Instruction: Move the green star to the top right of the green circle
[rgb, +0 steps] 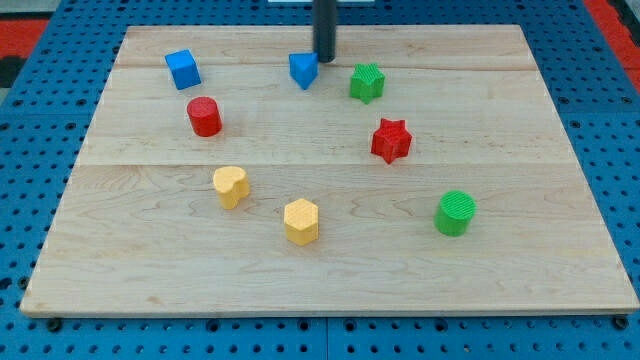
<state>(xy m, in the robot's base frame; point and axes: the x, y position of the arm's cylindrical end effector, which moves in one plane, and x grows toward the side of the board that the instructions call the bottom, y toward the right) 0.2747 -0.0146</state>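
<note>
**Rod moves near the top edge, green star not yet moved**

The rod has no pincer, so there is nothing to open or close and it holds nothing; my tip (325, 60) is close to the top edge of the board (560, 270), just beside the blue pointed block (304, 70) and a little to the view's left of the green star (367, 82).

The green star lies in the upper middle part, well apart from the green circle (456, 212), which sits near the bottom right corner. The red star (391, 140) lies between them.

To do this step well, I think the tip should go around to the upper left side of the green star and push it toward the right edge and down, passing the red star on its right side, not touching it. The push should stop when the star is above and right of the circle, near but apart.

The green star is small, with short ribbed points, so it may turn if pushed off its middle
</note>
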